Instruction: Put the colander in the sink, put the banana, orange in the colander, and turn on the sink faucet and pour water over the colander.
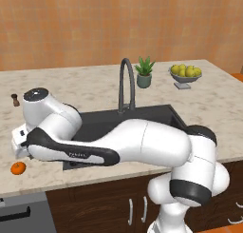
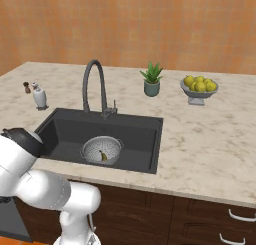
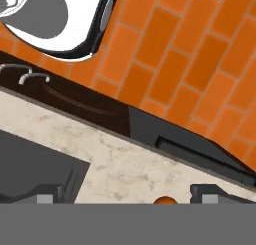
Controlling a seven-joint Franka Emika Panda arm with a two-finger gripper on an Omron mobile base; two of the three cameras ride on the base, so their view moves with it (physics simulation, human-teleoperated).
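Two of the task's things already sit together: from the right base view I see the colander (image 2: 102, 150) standing in the sink (image 2: 135, 126), near its front wall, with the banana (image 2: 103, 156) lying inside it. The sink faucet (image 2: 95, 85) rises behind the basin, its arched spout curving toward the front; I see no water running from it.

On the left base view I have the arm stretched low across the front of the sink, and the hand hangs over the table (image 1: 85, 87) left of the basin. The orange (image 1: 18, 168) lies on the marble near the front edge, just below the hand. In the hand view the pincer (image 3: 132, 198) has its dark fingertips (image 3: 212, 194) set far apart, jaws wide with nothing between them but the top of the orange at the lower edge of the picture. I cannot tell whether the tips touch the fruit.

Farther back stand a potted plant (image 2: 152, 79) and a footed bowl of yellow-green fruit (image 2: 199, 88), and a white soap dispenser (image 2: 39, 96) stands left of the sink.
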